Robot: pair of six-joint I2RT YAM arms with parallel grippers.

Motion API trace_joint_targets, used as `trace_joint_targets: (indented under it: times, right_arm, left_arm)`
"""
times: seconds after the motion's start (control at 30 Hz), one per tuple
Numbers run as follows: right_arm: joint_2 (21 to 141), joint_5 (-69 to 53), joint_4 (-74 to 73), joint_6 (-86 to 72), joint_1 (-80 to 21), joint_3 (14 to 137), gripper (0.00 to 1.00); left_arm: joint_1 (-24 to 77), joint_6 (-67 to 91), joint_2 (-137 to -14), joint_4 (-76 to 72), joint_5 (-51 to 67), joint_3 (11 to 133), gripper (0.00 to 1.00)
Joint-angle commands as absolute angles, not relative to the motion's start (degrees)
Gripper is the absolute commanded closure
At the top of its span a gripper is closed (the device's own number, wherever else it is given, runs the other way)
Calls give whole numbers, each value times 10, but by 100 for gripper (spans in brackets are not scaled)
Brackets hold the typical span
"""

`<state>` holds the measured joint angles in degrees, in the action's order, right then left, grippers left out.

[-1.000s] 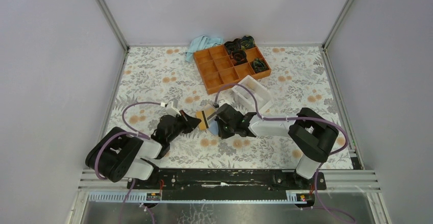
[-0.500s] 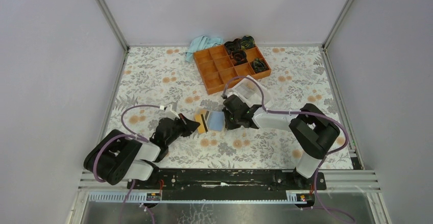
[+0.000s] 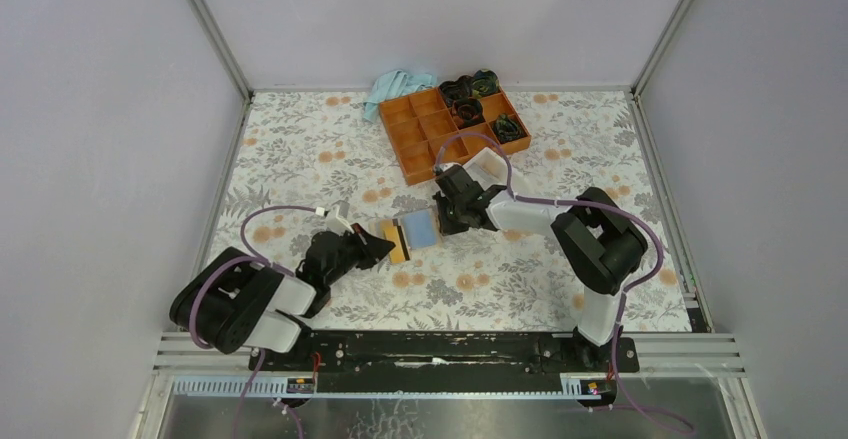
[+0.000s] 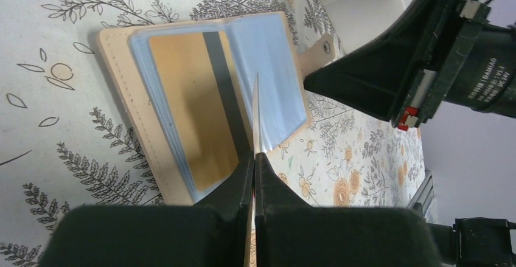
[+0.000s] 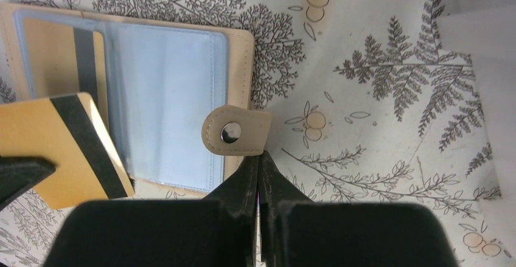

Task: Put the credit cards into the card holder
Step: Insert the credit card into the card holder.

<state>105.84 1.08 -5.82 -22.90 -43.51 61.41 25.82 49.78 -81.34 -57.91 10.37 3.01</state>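
Tan, leather-like material is being presented face-up: the card holder (image 5: 164,97) is lying fully open on the table (image 5: 365,157), between the two arms and well apart from the orange tray (image 3: 428,127). One credit card (image 4: 182,115), gold with a black stripe, is being noted as already seated in the pocket farther from the closure tab (image 5: 236,131). A second gold credit card (image 5: 61,151) is being held on edge by the left gripper (image 4: 254,157), whose fingers are clamped together on it, partly over the holder. The fingers of the right gripper (image 5: 259,160) are pressed together, their tips touching the tab's edge. The tab is not being pinched; whether it is being pressed down cannot be told.

Handling is being judged as follows. The held card is being taken as light, stiff and slick, liable to pivot in a narrow pinch, so a hold at the short end, away from the leading edge, is being advised. The holder is being taken as light and pliable, likely to slide under an inserting push, so restraint at the tab or the outer border is being advised. The mouth of the clear sleeve (image 4: 268,72) is being judged tight, calling for a shallow, flat entry.
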Motion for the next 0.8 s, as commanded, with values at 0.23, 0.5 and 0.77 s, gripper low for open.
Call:
trace_joint_targets:
  times: [0.23, 0.5, 0.77]
  right_arm:
    - [1058, 17, -110, -208, -424, 598, 100]
    - [1055, 10, -107, -205, -424, 594, 100]
    - [1052, 1, -106, -201, -424, 588, 100]
  left_arm:
    - [255, 499, -679, -492, 60, 31, 100]
    - [255, 563, -750, -548, 44, 41, 100]
    - [237, 623, -825, -638, 84, 47, 100]
